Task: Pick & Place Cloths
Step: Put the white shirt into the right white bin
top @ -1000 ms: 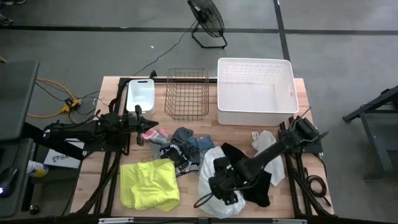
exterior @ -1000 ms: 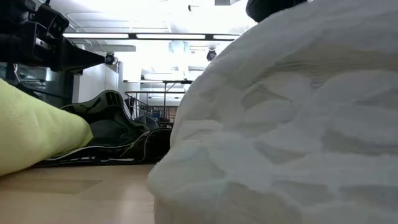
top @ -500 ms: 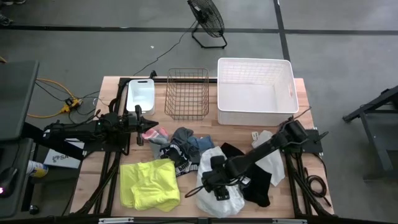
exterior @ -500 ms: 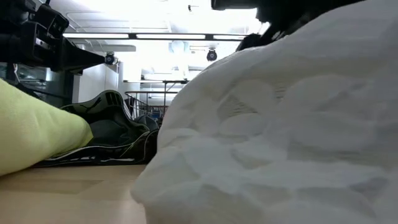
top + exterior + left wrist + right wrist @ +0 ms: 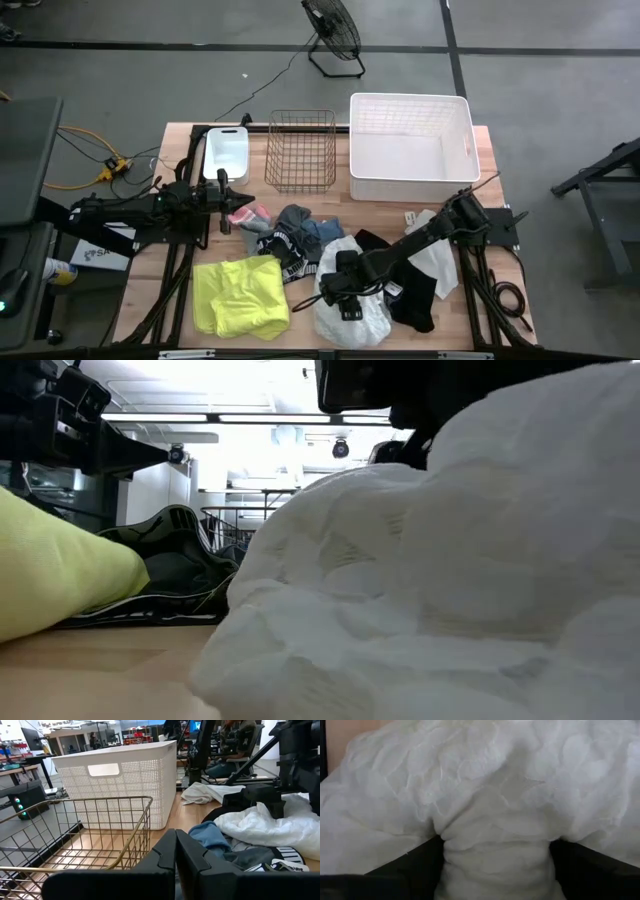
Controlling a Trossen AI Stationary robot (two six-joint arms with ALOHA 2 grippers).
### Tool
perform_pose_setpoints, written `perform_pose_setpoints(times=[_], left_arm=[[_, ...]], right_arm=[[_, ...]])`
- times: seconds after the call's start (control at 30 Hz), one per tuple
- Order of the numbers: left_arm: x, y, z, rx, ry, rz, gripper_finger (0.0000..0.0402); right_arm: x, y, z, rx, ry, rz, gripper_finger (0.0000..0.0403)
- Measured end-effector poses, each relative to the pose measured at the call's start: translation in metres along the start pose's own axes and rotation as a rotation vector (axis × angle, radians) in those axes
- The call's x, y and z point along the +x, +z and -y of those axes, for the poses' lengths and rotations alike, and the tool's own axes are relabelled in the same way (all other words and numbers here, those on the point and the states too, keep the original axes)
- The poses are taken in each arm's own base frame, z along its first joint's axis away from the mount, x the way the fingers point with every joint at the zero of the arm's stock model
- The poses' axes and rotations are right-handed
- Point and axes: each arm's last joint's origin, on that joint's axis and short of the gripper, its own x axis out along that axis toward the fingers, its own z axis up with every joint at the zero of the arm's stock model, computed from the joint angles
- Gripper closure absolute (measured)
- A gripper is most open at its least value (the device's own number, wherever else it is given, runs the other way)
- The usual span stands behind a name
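My right gripper (image 5: 345, 292) points down into the rumpled white cloth (image 5: 352, 312) near the table's front edge, fingers open, with a ridge of cloth (image 5: 492, 855) standing between them. In the low view the white cloth (image 5: 450, 570) fills the picture's right. Around it lie a black cloth (image 5: 412, 292), a neon-yellow cloth (image 5: 238, 295), a black cloth with white print (image 5: 287, 252), a grey-blue cloth (image 5: 300, 225), a pink-red piece (image 5: 252, 214) and a second white cloth (image 5: 436, 255). My left gripper (image 5: 240, 203) waits shut at the table's left, pointing level. My right gripper comes at the white cloth from above, pointing steeply down. Its two fingers (image 5: 405, 870) are sunk into the cloth's top on either side of a bunched ridge (image 5: 492, 870). The cloth lies on the table; how many layers are between the fingers, I cannot tell.
A copper wire basket (image 5: 300, 150), a large white tub (image 5: 410, 98) and a small white tub (image 5: 226, 152) stand along the far edge. The left wrist view shows the basket (image 5: 100, 835) and the tub (image 5: 120, 785) close ahead. Bare wood shows at the front left corner.
My right gripper has come down and a little toward the table's left and far edge, onto the white cloth. The cloth has been pressed lower and has spread toward the left in the low view.
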Motion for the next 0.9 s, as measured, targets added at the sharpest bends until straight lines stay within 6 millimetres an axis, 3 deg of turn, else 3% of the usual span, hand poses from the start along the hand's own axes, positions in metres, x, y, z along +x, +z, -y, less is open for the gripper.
perform_pose_setpoints(times=[0.33, 0.77, 0.9], left_arm=[[0.000, 0.000, 0.000, 0.000, 0.000, 0.000, 0.0402], [0.000, 0.000, 0.000, 0.000, -0.001, 0.000, 0.0402], [0.000, 0.000, 0.000, 0.000, 0.000, 0.000, 0.0402]], right_arm=[[0.003, -0.001, 0.002, 0.116, -0.015, -0.010, 0.0170], [-0.002, 0.000, 0.003, 0.291, 0.060, -0.048, 0.0329], [-0.018, 0.001, 0.004, 0.350, 0.095, -0.029, 0.0333]])
